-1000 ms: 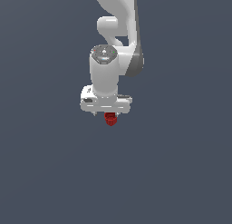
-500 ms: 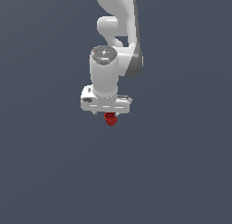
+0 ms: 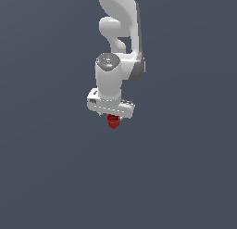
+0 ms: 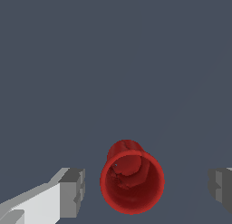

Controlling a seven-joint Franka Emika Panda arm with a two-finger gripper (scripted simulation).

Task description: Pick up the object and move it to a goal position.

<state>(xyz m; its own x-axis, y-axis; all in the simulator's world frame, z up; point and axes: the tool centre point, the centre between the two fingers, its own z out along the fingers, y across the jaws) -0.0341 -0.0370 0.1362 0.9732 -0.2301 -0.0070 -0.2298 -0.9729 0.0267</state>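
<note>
Wrist view, read left to right: one grey finger pad (image 4: pixel 72 191), a clear gap, the red cup-shaped object (image 4: pixel 131 182), a wider gap, then the second pad at the frame edge. The object looks hollow, open mouth toward the camera. We see floor-grey between each pad and the red wall, so the gripper (image 4: pixel 147 187) is spread open around the object and is not pressing it.

Exterior view: the Panda arm (image 3: pixel 121 33) drops to the white gripper bar (image 3: pixel 111 104); the object (image 3: pixel 112 122) sits directly beneath it, between the fingers. We cannot tell from either view whether it rests on the ground (no shadow or contact line is rendered). No goal marker is visible.

Judged step: pre-grasp, fingers straddling the object, closure not yet made.

Risks from here:
- The object sits nearer one pad than the other. On closing, that pad would touch first and could push or tip the stubby cup before the other arrives.
- Curved wall, flat pads: a shallow or high grip could let it rotate or squirt out on lift.
</note>
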